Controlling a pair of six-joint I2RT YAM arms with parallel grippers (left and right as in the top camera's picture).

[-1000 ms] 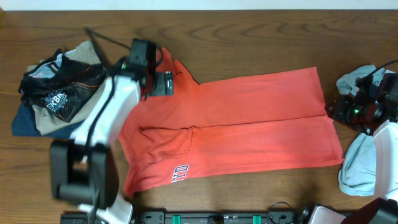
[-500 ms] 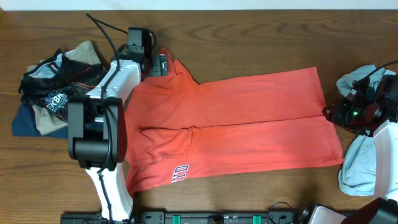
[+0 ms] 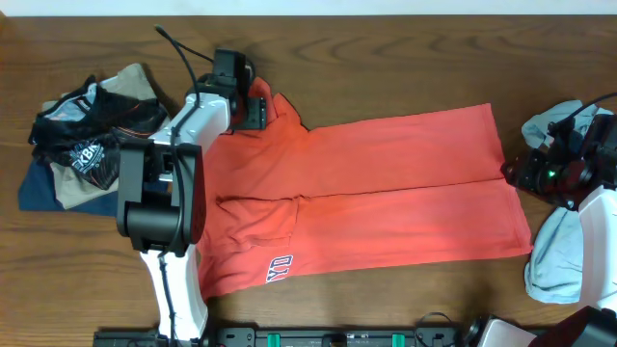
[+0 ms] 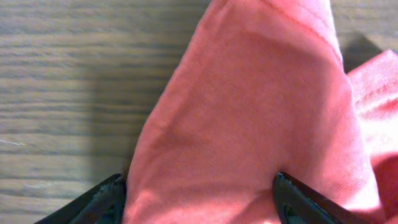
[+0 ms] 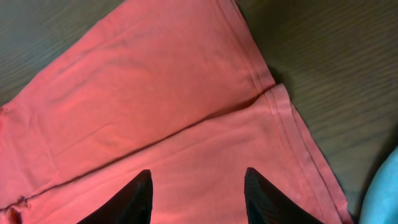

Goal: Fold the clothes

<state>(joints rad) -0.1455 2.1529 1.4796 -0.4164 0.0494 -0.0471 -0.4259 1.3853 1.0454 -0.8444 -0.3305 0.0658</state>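
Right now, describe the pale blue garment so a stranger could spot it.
On the wooden table, find the spread coral-red T-shirt. Past its right hem lies the pale blue garment, crumpled and plain, unlike the dark printed heap at left.

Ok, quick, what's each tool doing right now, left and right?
Left tool: open, fingers straddling a raised fold of the red T-shirt, not clamped yet.
Right tool: open, empty, over the T-shirt's hem.

It seems a robotics lab: a left arm (image 3: pixel 154 207) and a right arm (image 3: pixel 603 226) at a wooden desk (image 3: pixel 386 58) with heaped clothes (image 3: pixel 87 145).
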